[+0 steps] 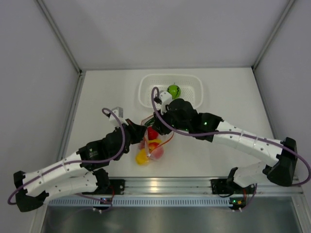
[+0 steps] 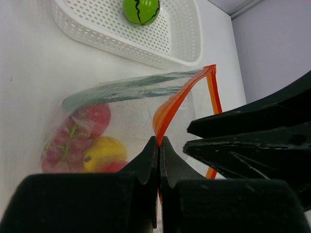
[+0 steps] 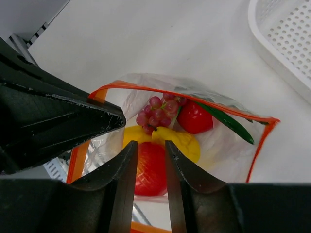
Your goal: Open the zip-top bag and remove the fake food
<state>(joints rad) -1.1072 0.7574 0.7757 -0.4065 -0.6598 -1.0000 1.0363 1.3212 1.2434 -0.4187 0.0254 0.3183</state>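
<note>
We start with the white desk (image 1: 107, 97), which is under everything here. Both arms reach in from the near edge and meet over its middle. At the far side sits the white perforated basket (image 1: 146, 90), and there is one piece in it already: a green ball (image 2: 141, 9) with dark stripes.

Nearer to us, between the two wrists, is the zip-top bag (image 1: 154, 145), held up by the left claw just short of the basket. Its mouth is open, and the orange-red zip strip (image 2: 170, 109) stands apart in a loop.

Now the left claw (image 2: 159, 141): it is clamped tight on one side of that strip, with the orange edge running straight into the pinch. The right claw (image 3: 151, 145) hangs over the bag's mouth, its fingers only a narrow gap apart. We cannot tell whether any plastic sits between them.

The rest of the fake food (image 3: 165, 141) is inside the bag. We see a red round one (image 3: 150, 174) straight through the right claw's gap, a yellow piece (image 3: 183, 141) beside it and a second red one (image 3: 194, 117) behind. There is also a bunch of purplish grapes (image 3: 158, 112), and a thin green stalk (image 3: 228, 122) lies along the far wall.
</note>
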